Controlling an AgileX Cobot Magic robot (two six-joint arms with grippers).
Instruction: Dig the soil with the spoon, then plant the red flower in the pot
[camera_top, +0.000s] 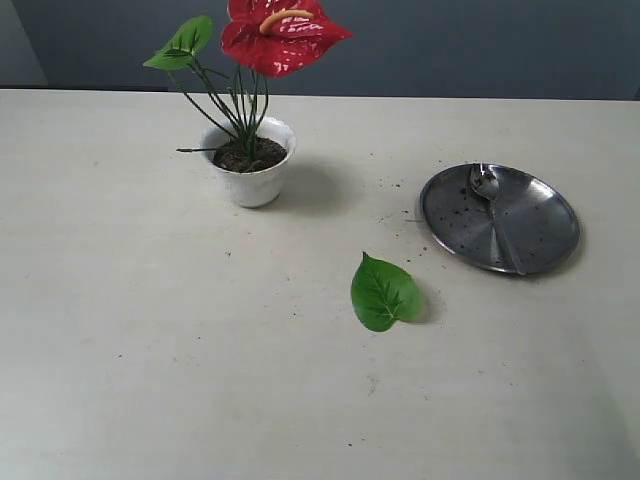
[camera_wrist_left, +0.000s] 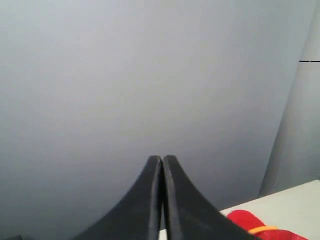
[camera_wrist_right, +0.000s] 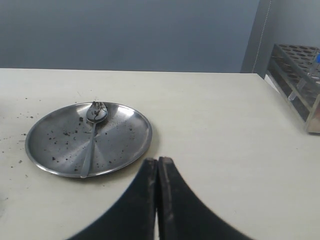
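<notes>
Pot (camera_top: 250, 178) with a white scalloped rim is standing upright at about ten o'clock on the pale surface (camera_top: 150, 350) in the exterior view. Dark soil (camera_top: 262, 155) is filling it, and the red flower (camera_top: 283, 38) is rising from that soil on thin green stems, its glossy bloom and yellow spike leaning toward one o'clock.

Near the middle of the surface, at about five o'clock from the pot and well apart from it, a loose green leaf (camera_top: 383, 293) is lying flat.

At about three o'clock a round steel plate (camera_top: 548, 215) is resting on the surface, speckled with soil crumbs. The spoon (camera_top: 495, 222) is lying across it, bowl at the plate's eleven o'clock and handle running toward five o'clock.

The left gripper (camera_wrist_left: 161, 160) is holding its fingers pressed fully together with nothing between them, facing a grey wall, with a bit of the red flower showing past its fingers. The right gripper (camera_wrist_right: 158, 161) is likewise closed tight and gripping nothing, pointing over the surface beside the plate and spoon, apart from both.
</notes>
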